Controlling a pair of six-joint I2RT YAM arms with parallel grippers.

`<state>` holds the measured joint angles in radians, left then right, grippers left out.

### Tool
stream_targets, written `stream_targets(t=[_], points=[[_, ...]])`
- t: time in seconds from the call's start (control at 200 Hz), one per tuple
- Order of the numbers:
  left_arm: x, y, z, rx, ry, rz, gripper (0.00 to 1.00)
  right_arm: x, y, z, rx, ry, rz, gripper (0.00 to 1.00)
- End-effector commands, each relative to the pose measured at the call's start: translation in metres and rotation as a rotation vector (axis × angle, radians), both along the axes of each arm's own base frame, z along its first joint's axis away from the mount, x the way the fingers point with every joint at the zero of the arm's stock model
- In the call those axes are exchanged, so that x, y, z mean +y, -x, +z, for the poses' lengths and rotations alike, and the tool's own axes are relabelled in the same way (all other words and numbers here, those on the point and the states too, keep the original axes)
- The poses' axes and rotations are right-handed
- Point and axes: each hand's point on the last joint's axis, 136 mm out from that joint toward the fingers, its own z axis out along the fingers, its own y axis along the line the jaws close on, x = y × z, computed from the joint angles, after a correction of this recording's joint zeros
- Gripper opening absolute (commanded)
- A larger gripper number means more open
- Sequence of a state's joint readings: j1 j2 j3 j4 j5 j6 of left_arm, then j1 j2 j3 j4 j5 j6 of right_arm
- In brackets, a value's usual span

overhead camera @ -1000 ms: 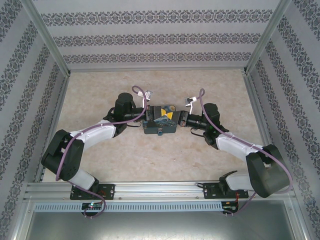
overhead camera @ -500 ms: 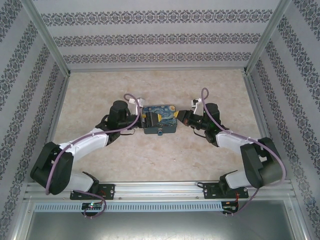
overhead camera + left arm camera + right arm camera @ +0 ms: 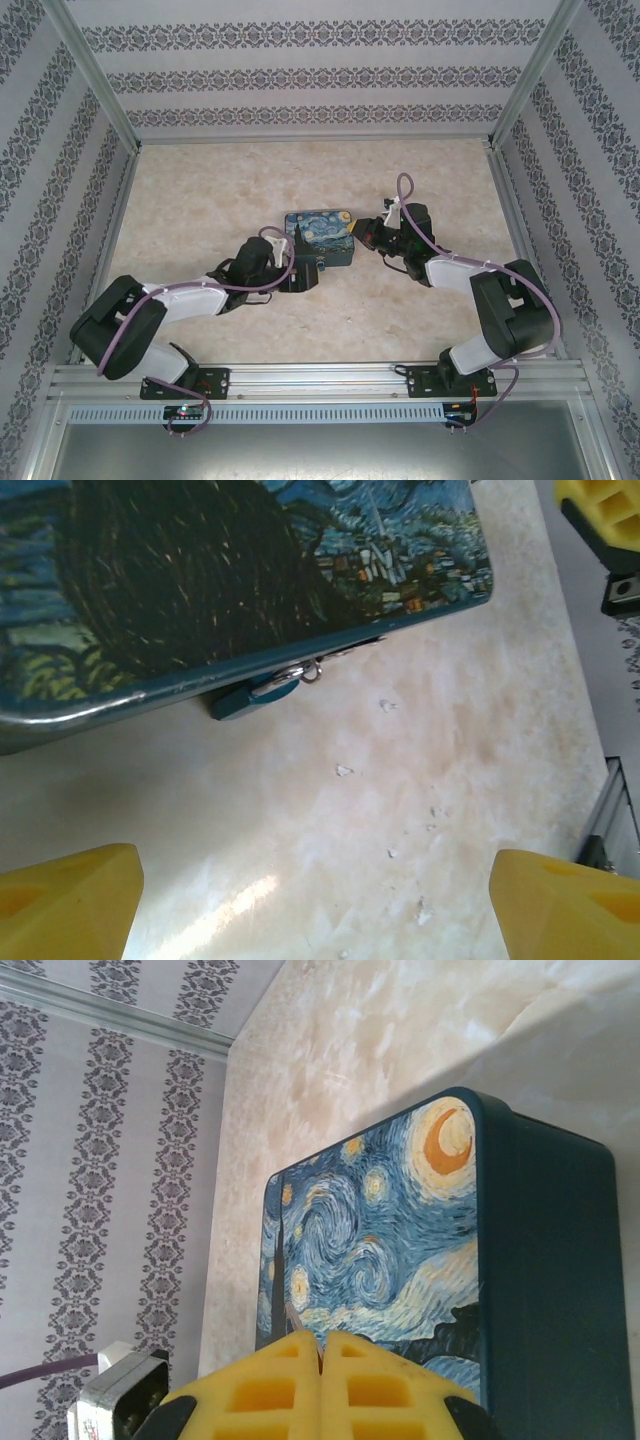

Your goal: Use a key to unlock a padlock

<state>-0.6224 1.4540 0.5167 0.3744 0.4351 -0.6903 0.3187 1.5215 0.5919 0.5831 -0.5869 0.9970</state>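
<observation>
The Starry Night box [image 3: 318, 233] lies flat on the marble tabletop, lid up. On its teal near side hangs the small padlock [image 3: 262, 692], teal with a silvery shackle. My left gripper [image 3: 303, 273] stands open just in front of that side, its yellow fingertips [image 3: 66, 900] wide apart over bare table, with nothing between them [image 3: 315, 905]. At the box's right end, my right gripper [image 3: 362, 232] is shut on the key; only a thin silvery shaft [image 3: 300, 1322] pokes out between the yellow pads [image 3: 320, 1348], above the painted lid [image 3: 385, 1250].
Patterned walls [image 3: 60, 160] close in the table on three sides. An aluminium rail [image 3: 320, 378] runs along the near edge by the arm bases. Small white chips [image 3: 343, 771] dot the tabletop in front of the box.
My left gripper opened, let go of the key and swung round to the box's near side. The box stayed flat. The right gripper stayed shut at the box's right end.
</observation>
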Motion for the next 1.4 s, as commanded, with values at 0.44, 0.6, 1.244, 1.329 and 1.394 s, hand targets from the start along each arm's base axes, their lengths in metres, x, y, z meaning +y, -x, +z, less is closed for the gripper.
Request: stream_targets(t=[0.44, 0.6, 1.244, 1.329, 1.394], points=[[-0.033, -0.03, -0.017, -0.25, -0.106, 0.016, 0.82, 0.009, -0.001, -0.007, 0.011, 0.006, 0.014, 0.0], [-0.03, -0.037, -0.026, -0.277, -0.142, 0.041, 0.8, 0.011, -0.002, -0.01, 0.021, 0.005, 0.019, 0.0], [-0.049, -0.045, -0.048, -0.297, -0.155, 0.056, 0.79, 0.015, -0.002, -0.023, 0.051, 0.02, 0.027, 0.0], [-0.057, -0.045, -0.04, -0.296, -0.122, 0.038, 0.79, 0.016, -0.002, -0.024, 0.054, 0.02, 0.028, 0.0], [-0.063, -0.043, -0.031, -0.291, -0.083, 0.024, 0.79, 0.016, -0.003, -0.024, 0.055, 0.02, 0.028, 0.0]])
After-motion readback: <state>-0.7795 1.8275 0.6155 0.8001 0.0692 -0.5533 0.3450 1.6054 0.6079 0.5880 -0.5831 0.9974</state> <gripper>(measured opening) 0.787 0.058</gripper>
